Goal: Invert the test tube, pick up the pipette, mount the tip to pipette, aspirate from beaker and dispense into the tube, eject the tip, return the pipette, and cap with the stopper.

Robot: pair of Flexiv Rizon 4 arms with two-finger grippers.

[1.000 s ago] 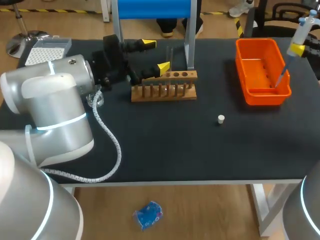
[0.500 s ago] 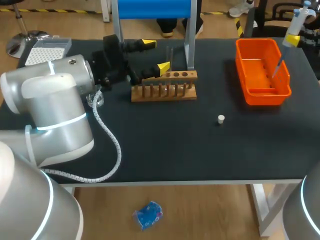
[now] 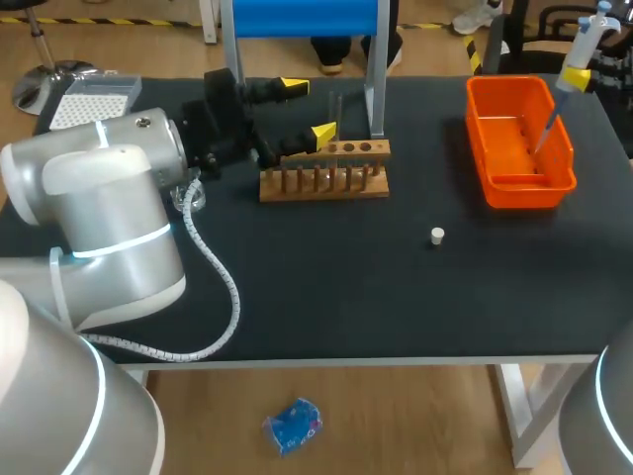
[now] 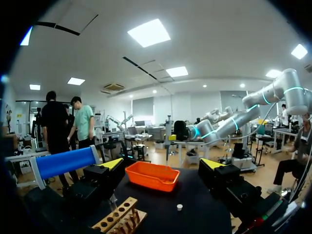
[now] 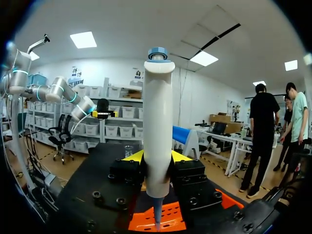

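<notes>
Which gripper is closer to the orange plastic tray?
Right. The right gripper holds a white pipette over the tray; the left gripper sits far off by the wooden rack.

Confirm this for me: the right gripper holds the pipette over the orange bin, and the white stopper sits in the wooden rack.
Not in the rack. The head view shows the white stopper lying on the table, apart from the wooden rack. The rest holds: the right gripper is shut on the pipette over the orange bin.
</notes>
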